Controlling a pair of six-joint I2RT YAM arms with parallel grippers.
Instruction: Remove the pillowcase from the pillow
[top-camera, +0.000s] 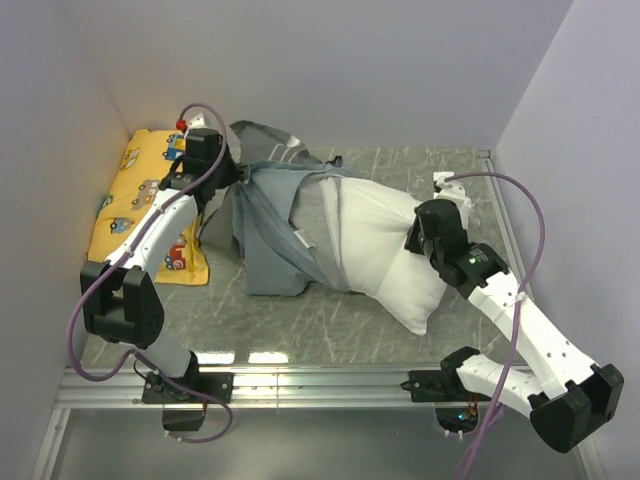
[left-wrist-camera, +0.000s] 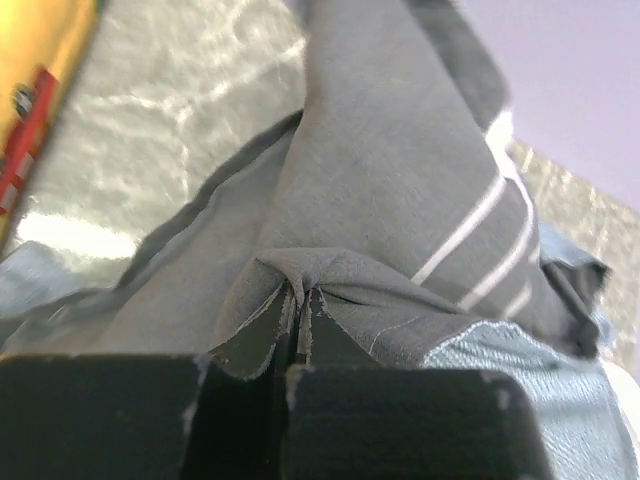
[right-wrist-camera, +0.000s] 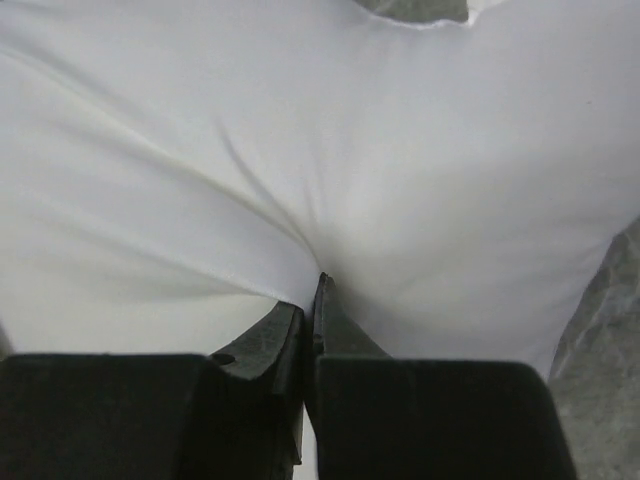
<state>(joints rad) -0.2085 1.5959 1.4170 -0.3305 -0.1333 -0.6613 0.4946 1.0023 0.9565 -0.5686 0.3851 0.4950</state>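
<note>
The pillow (top-camera: 385, 245) lies across the tabletop (top-camera: 400, 165), its right half bare and the pillowcase (top-camera: 262, 245) bunched over its left end. The left gripper (left-wrist-camera: 300, 300) has its jaws clenched on a fold of striped fabric just beyond the pillow's left end, and the right gripper (right-wrist-camera: 318, 290) has its jaws pinched on the pillow's bare white skin. To pull well, I judge the right should anchor the pillow firmly while the left draws the fabric straight away from it, low and steady.
</note>
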